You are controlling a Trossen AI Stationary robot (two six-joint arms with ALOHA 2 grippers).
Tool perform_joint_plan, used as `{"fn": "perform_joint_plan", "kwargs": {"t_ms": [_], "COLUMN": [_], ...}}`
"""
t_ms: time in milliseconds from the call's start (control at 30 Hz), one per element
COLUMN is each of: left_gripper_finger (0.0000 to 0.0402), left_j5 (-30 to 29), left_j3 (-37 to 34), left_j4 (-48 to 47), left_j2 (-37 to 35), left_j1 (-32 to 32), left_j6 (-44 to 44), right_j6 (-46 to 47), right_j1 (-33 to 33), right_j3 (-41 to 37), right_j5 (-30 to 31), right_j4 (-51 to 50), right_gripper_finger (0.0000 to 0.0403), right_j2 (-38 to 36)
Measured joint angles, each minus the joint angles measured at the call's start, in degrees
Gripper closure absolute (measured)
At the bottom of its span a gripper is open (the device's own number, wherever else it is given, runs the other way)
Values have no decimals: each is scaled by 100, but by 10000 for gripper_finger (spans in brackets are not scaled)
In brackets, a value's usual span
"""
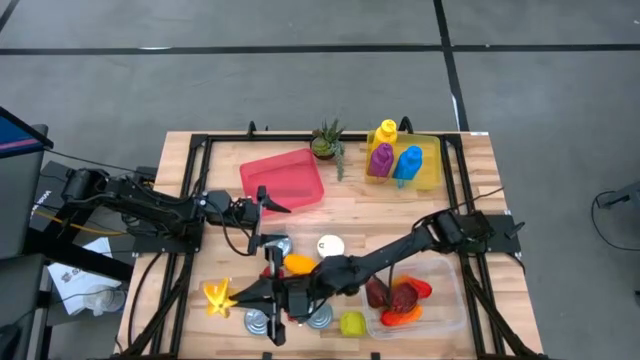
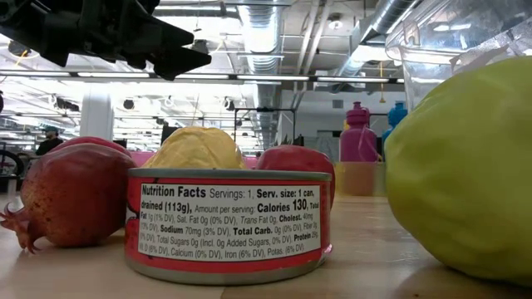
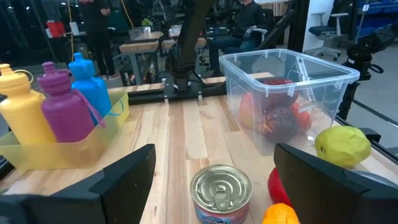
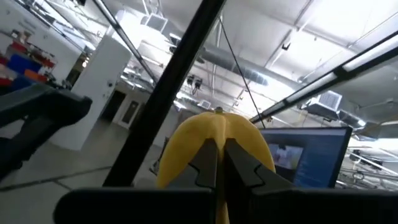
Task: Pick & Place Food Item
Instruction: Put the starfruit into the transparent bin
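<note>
A yellow star-shaped fruit (image 1: pixel 218 297) hangs over the table's near left part, with my right gripper (image 1: pixel 238 295) shut on it. The right arm reaches across from the right side. In the right wrist view the fruit (image 4: pixel 211 134) shows against the ceiling, past the shut fingers of my right gripper (image 4: pixel 219 155). My left gripper (image 1: pixel 265 222) waits open at the table's left middle. A tin can (image 3: pixel 221 193) stands on the table just ahead of my left gripper (image 3: pixel 214 149), between the lines of its fingers and untouched. My right gripper pinches the yellow fruit between its two fingers at the fruit's near side (image 4: pixel 214 142). The fingers come from the table's right and slant upward. The fingers themselves hide the exact spot. The fruit is lifted, its far end above the fingertips.
A clear bin (image 1: pixel 445 300) with red fruit sits at the near right, and a yellow-green fruit (image 1: pixel 352 323) lies beside it. Tin cans (image 1: pixel 258 322) and an orange item (image 1: pixel 298 263) lie under the right arm. A red tray (image 1: pixel 283 178), a plant (image 1: pixel 327 140) and a yellow bin of bottles (image 1: pixel 425 175) stand at the far side.
</note>
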Motion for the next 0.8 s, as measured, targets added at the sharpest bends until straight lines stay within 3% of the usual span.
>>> {"fn": "perform_joint_plan", "kwargs": {"t_ms": [233,367,567,800], "left_gripper_finger": [82,82,82,82], "left_j5": [-15,-33,-31,-30], "left_j3": [0,0,0,0], "left_j4": [2,2,-9,1], "left_j2": [0,0,0,0], "left_j1": [0,0,0,0], "left_j6": [2,0,0,0], "right_j6": [241,173,52,-218], "right_j1": [38,40,55,236], "right_j3": [-1268,-2311,-3781,-5109], "right_j5": [-476,-361,10,571], "right_j4": [2511,3613,3562,2402], "right_gripper_finger": [403,403,403,403], "right_j2": [-1,-188,-1385,-2773]}}
